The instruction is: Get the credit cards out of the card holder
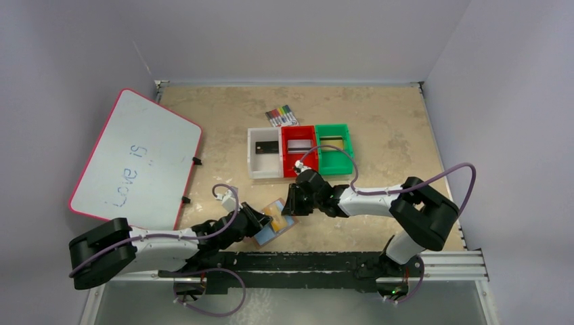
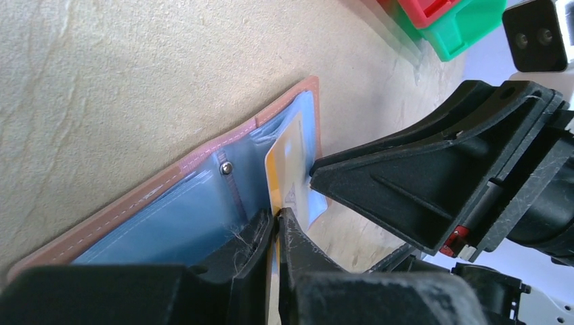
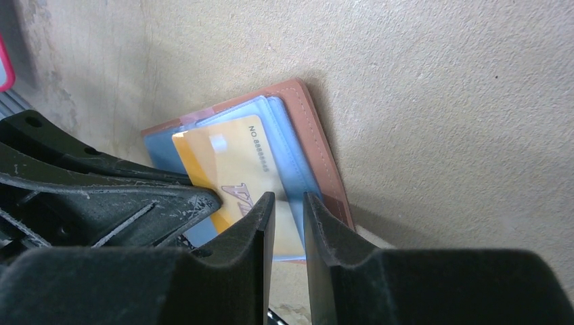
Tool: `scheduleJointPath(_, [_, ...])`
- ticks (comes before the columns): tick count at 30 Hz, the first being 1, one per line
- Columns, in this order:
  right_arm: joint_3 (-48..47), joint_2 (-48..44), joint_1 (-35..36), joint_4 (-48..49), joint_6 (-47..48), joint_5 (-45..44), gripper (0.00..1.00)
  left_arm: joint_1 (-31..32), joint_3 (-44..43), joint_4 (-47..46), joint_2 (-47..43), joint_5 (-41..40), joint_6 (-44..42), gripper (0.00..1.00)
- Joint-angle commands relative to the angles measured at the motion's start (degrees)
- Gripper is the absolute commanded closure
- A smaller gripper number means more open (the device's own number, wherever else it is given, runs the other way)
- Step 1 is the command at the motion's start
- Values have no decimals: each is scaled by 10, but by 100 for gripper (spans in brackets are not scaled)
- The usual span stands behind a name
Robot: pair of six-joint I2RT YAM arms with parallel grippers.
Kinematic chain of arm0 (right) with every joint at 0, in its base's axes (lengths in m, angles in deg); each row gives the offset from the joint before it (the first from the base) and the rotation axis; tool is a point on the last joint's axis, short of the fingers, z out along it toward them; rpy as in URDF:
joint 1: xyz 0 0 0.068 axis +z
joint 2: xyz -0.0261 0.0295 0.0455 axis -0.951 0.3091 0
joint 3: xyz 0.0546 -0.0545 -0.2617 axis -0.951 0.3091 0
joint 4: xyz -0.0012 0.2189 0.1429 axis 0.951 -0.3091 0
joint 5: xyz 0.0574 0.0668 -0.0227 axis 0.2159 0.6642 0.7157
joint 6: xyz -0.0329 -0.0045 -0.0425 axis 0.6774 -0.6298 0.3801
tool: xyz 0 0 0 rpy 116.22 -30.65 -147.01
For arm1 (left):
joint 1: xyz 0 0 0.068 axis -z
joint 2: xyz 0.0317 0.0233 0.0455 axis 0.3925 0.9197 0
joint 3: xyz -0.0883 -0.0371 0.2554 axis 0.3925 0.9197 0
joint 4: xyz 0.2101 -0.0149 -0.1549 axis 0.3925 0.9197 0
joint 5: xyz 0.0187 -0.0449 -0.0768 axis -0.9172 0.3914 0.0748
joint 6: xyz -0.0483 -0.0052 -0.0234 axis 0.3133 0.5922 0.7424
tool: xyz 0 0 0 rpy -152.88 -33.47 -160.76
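Note:
The tan card holder [image 1: 268,235] lies open on the table near the front edge, its blue-looking pockets [image 2: 169,223] facing up. A gold credit card [image 2: 288,159] sticks partway out of a pocket. My left gripper [image 2: 277,215] is shut on that card's near edge. My right gripper [image 3: 289,203] hovers low over the card [image 3: 230,162] and the holder's tan border [image 3: 318,149], jaws a narrow gap apart with nothing pinched. In the left wrist view one of its fingers [image 2: 406,183] meets the card's far side. A black card [image 1: 265,147] lies in the white bin.
White [image 1: 260,169], red [image 1: 298,162] and green [image 1: 336,162] bins stand in a row behind the grippers, with a pack of coloured markers [image 1: 281,115] beyond them. A red-rimmed whiteboard [image 1: 135,159] covers the left side. The two grippers sit close together over the holder.

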Motion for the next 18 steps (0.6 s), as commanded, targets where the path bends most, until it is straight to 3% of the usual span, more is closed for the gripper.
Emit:
scheduleJointPath(1, [17,26,0,-47,13,-36,74,0,-5,7,-21,-9,0,97])
scheduleJointPath(18, [1,24,0,-57,15,-47,73,0,-62,234,-170,-30,-47,100])
